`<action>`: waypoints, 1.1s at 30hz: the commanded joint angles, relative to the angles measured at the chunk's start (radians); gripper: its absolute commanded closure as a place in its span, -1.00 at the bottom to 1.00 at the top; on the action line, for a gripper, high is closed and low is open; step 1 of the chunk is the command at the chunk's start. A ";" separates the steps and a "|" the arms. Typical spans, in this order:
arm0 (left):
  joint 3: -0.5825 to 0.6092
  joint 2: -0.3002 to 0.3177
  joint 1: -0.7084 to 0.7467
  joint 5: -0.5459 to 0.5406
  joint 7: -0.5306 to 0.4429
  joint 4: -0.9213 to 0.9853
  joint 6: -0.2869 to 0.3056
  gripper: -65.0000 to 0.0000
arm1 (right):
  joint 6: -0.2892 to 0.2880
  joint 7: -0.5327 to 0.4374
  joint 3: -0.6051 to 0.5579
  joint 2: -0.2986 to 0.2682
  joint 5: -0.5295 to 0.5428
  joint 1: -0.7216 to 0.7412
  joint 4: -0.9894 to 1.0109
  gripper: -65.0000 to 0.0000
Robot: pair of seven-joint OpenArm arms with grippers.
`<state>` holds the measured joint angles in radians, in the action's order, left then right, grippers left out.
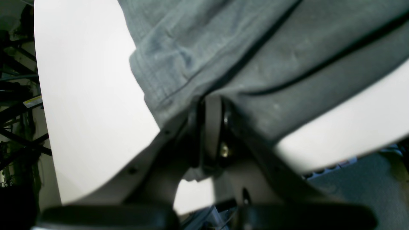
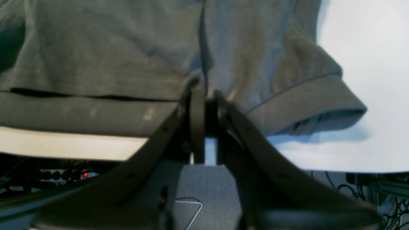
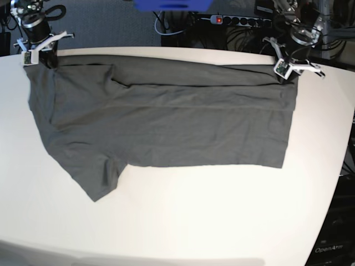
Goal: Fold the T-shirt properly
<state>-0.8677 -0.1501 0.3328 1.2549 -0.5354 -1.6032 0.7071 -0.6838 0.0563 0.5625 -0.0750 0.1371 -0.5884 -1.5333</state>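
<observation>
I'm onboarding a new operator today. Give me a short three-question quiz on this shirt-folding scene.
1. True or false: both claws are shut on the T-shirt.
2. Which edge of the white table are the left claw and right claw at: near or far, in the base view?
3. The free sleeve points toward which side of the base view?

Key: 1 true; 2 far; 3 the near left.

- Both wrist views are soft and blurred; the T-shirt (image 1: 271, 64) runs off the top edge.
- The left gripper (image 1: 212, 105) fingertips are buried in fabric.
- The right gripper (image 2: 206, 95) tips are likewise covered by cloth.
- The table (image 3: 222, 221) is cut off by the base view's edges.
</observation>
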 commanded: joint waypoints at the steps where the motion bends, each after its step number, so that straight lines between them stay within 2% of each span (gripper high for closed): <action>1: -0.003 0.005 -0.005 -0.013 -0.019 -0.013 -0.009 0.91 | -0.004 -0.022 0.008 -0.012 0.012 -0.009 -0.014 0.88; 15: -0.006 0.002 -0.073 -0.043 -0.018 -0.010 -0.009 0.91 | -0.004 -0.022 0.009 -0.013 0.012 -0.009 -0.014 0.88; 26: -0.005 -0.001 -0.157 -0.056 -0.016 0.119 -0.009 0.91 | -0.004 -0.022 0.009 -0.013 0.012 -0.012 -0.013 0.89; 33: -0.006 0.001 -0.156 -0.056 -0.016 0.117 -0.009 0.91 | -0.004 -0.023 0.009 -0.013 0.012 -0.025 -0.013 0.89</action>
<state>-0.8734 -0.1532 0.1806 1.2076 -0.5430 -1.4681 0.7033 -0.6838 0.0528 0.5632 -0.0772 0.1375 -0.6041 -1.5333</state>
